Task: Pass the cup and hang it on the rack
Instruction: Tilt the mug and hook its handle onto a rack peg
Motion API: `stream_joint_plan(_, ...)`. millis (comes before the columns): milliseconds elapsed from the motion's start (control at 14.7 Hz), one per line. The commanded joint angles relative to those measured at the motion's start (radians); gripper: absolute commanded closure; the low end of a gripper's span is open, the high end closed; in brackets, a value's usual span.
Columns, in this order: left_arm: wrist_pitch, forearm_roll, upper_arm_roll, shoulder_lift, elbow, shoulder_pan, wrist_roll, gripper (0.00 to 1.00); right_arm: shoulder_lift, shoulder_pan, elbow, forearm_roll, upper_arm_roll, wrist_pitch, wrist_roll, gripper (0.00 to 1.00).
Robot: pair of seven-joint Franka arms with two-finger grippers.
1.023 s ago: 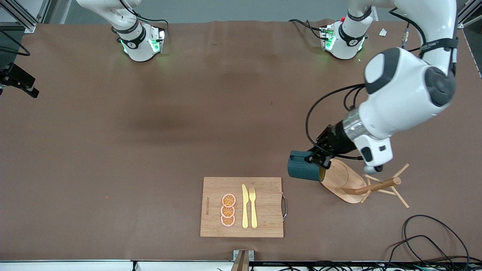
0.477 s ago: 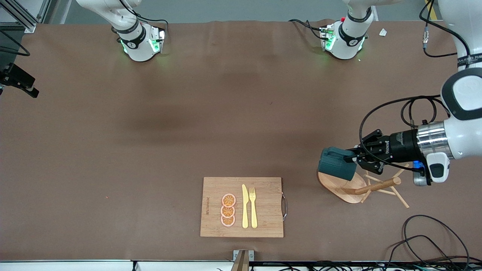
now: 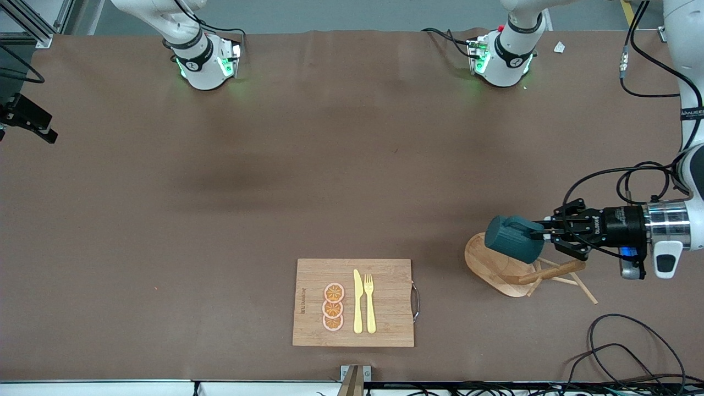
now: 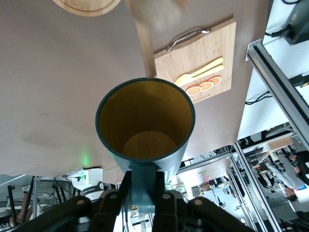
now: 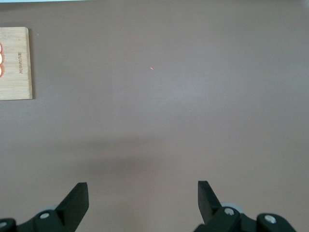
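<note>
A brown mat covers the surface [image 3: 308,165], which carries a board [image 3: 385,330] near the front camera with three orange slices [image 3: 333,307], a knife [image 3: 358,302] and a fork [image 3: 369,302] on it. Loose cables [image 3: 621,341] lie at the left arm's end, near the front edge. Through the left wrist view, metal framing and a cluttered room show past the surface's edge.

The left arm reaches in high and slanting down from its end of the surface. The left gripper [image 3: 542,235] has its fingers [image 4: 166,203] clamped on the handle of the cup [image 3: 514,239], which is held on its side in the air over the oval base of the rack [image 3: 495,269]. The rack stands toward the left arm's end; the cup hides part of its base and post, and its pegs are thin and hard to separate.

The right arm waits; only its base and gripper show in the front view. The right gripper [image 5: 142,195] hangs over bare mat with fingers spread wide, holding nothing.
</note>
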Motion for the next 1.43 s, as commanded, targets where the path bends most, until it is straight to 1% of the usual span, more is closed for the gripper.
stream_joint_plan(0,-0.011,-0.024,-0.008,0.008,0.006,0.004,0.004,1.0,0.015,-0.013,0.013,-0.002,0.005,-0.004,0.002,0.0)
stream_joint_plan(341,-0.011,-0.024,-0.008,0.039,0.006,0.025,0.004,1.0,0.015,-0.021,0.014,0.0,0.005,-0.006,0.002,0.0)
stream_joint_plan(477,-0.011,-0.044,-0.008,0.054,0.006,0.039,0.003,1.0,0.015,-0.022,0.013,0.0,0.005,-0.006,0.002,0.0)
stream_joint_plan(614,-0.007,-0.064,-0.005,0.06,0.006,0.042,0.001,1.0,0.015,-0.022,0.013,0.0,0.005,-0.006,0.002,0.0)
stream_joint_plan(1364,0.015,-0.065,0.001,0.076,0.011,0.07,0.003,1.0,0.015,-0.022,0.014,-0.002,0.003,-0.001,-0.008,0.0)
